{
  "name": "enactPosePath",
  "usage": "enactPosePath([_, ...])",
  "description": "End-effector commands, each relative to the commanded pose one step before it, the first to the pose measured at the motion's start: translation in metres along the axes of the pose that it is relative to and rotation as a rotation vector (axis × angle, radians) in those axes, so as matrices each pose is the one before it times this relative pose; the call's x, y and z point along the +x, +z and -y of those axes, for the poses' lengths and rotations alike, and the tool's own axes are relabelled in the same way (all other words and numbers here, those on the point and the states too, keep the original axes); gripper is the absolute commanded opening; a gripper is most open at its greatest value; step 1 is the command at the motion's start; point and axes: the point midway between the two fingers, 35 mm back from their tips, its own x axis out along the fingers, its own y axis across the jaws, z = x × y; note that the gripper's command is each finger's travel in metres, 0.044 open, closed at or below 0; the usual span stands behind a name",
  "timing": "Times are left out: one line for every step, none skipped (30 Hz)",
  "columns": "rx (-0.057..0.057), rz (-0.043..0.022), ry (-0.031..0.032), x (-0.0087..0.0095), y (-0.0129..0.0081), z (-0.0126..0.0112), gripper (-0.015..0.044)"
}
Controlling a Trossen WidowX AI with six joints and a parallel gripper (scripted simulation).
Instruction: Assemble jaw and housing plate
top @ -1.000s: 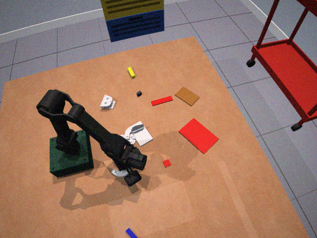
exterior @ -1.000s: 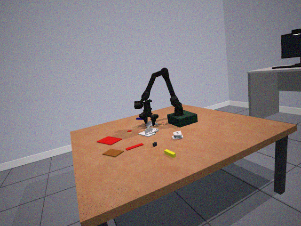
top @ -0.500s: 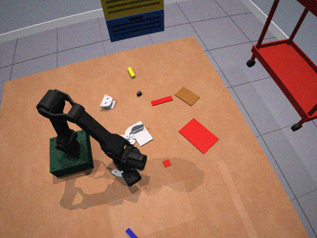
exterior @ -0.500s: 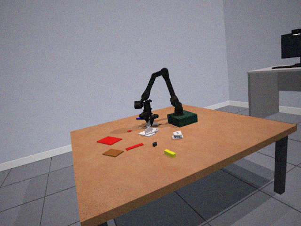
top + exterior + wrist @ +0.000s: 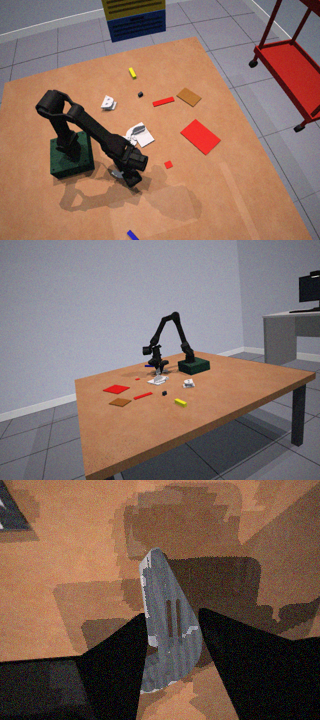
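My gripper (image 5: 172, 616) (image 5: 159, 370) is shut on the loose grey jaw (image 5: 172, 625) (image 5: 117, 174), low over the table in front of the arm's base. The jaw's pointed end sticks out past the fingertips, and its wide rounded end lies between the fingers. The white base plate (image 5: 146, 139) (image 5: 151, 382) lies a little way off, with the other jaw (image 5: 138, 129) (image 5: 157, 378) on it. The free pin is too small to make out. The white housing plate (image 5: 107, 100) (image 5: 188, 381), with two holes, sits apart, raised and tilted on a white support.
A red sheet (image 5: 200, 136), a small red square (image 5: 168, 164), a red bar (image 5: 163, 101), a brown square (image 5: 188, 97), a black cube (image 5: 140, 94) and a yellow block (image 5: 132, 73) lie on the table. A blue bar (image 5: 132, 235) lies near the lower edge of the top view.
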Motion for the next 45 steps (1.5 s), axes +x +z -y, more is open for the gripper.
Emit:
enactPosePath([-0.0022,0.0086,-0.01555,-0.01285,0.003,0.00437,0.0134])
enactPosePath([0.0002,-0.00005,-0.00012,-0.00309,0.00015,0.00022,0.0134])
enactPosePath([0.0002,-0.00006,-0.00012,-0.00311,0.00012,0.00018,0.0134])
enactPosePath([0.0002,-0.00006,-0.00011,-0.00312,0.0001,0.00015,0.0134])
enactPosePath([0.0002,-0.00006,-0.00011,-0.00313,0.00007,0.00012,0.0134])
enactPosePath([0.0002,-0.00006,-0.00011,-0.00315,0.00005,0.00008,0.0134])
enactPosePath([0.0002,-0.00007,-0.0001,-0.00316,0.00002,0.00005,0.0134])
enactPosePath([0.0002,-0.00007,-0.0001,-0.00317,0.0,0.00001,0.0134])
enactPosePath([0.0002,-0.00007,-0.0001,-0.00318,-0.00003,-0.00002,0.0134])
enactPosePath([0.0002,-0.00008,-0.00009,-0.00319,-0.00006,-0.00006,0.0134])
enactPosePath([0.0002,-0.00008,-0.00009,-0.0032,-0.00008,-0.00009,0.0134])
enactPosePath([0.0002,-0.00008,-0.00008,-0.00321,-0.00011,-0.00013,0.0134])
enactPosePath([0.0002,-0.00008,-0.00008,-0.00322,-0.00014,-0.00016,0.0134])
enactPosePath([0.0002,-0.00009,-0.00008,-0.00323,-0.00016,-0.0002,0.0134])
enactPosePath([0.0002,-0.00009,-0.00007,-0.00324,-0.00019,-0.00023,0.0134])
enactPosePath([0.0002,-0.00009,-0.00007,-0.00325,-0.00022,-0.00027,0.0134])
enactPosePath([0.0002,-0.0001,-0.00007,-0.00325,-0.00024,-0.00031,0.0134])
enactPosePath([0.0002,-0.0001,-0.00006,-0.00326,-0.00027,-0.00034,0.0134])
enactPosePath([0.0002,-0.00008,-0.00005,-0.00266,-0.00024,-0.00031,0.0134])
enactPosePath([0.0001,-0.00005,-0.00003,-0.0016,-0.00015,-0.00019,0.0134])
enactPosePath([0.0,-0.00002,-0.00001,-0.00053,-0.00005,-0.00007,0.0134])
enactPosePath([0.0,0.0,0.0,0.0,0.0,0.0,0.0134])
enactPosePath([0.0,0.0,0.0,0.0,0.0,0.0,0.0134])
enactPosePath([-0.0003,0.00003,-0.00001,-0.00002,0.00045,-0.00013,0.0134])
enactPosePath([-0.0008,0.0001,-0.00002,-0.00006,0.00134,-0.00039,0.0134])
enactPosePath([-0.0013,0.00017,-0.00004,-0.0001,0.00224,-0.00067,0.0134])
enactPosePath([-0.0016,0.00021,-0.00004,-0.00012,0.00273,-0.00084,0.0134])
enactPosePath([-0.0016,0.00022,-0.00003,-0.00012,0.00274,-0.00087,0.0134])
enactPosePath([-0.0016,0.00022,-0.00002,-0.00011,0.00274,-0.0009,0.0134])
enactPosePath([-0.0016,0.00022,-0.00002,-0.00011,0.00274,-0.00093,0.0134])
enactPosePath([-0.0016,0.00023,-0.00001,-0.0001,0.00274,-0.00096,0.0134])
enactPosePath([-0.0016,0.00023,0.0,-0.0001,0.00274,-0.00099,0.0134])
enactPosePath([-0.0016,0.00023,0.00001,-0.0001,0.00273,-0.00102,0.0134])
enactPosePath([-0.0016,0.00024,0.00001,-0.00009,0.00273,-0.00105,0.0134])
enactPosePath([-0.0016,0.00024,0.00002,-0.00009,0.00273,-0.00109,0.0134])
enactPosePath([-0.0016,0.00024,0.00003,-0.00008,0.00273,-0.00112,0.0134])
enactPosePath([-0.0016,0.00025,0.00004,-0.00008,0.00273,-0.00115,0.0134])
enactPosePath([-0.0016,0.00025,0.00005,-0.00008,0.00273,-0.00118,0.0134])
enactPosePath([-0.0016,0.00025,0.00005,-0.00007,0.00272,-0.00121,0.0134])
enactPosePath([-0.0016,0.00025,0.00006,-0.00007,0.00272,-0.00124,0.0134])
enactPosePath([-0.0016,0.00026,0.00007,-0.00006,0.00272,-0.00127,0.0134])
enactPosePath([-0.0016,0.00026,0.00008,-0.00006,0.00271,-0.0013,0.0134])
enactPosePath([-0.0016,0.00026,0.00009,-0.00006,0.00271,-0.00133,0.0134])
enactPosePath([-0.0016,0.00026,0.00009,-0.00005,0.0027,-0.00136,0.0134])
enactPosePath([-0.0016,0.00026,0.0001,-0.00005,0.0027,-0.00139,0.0134])
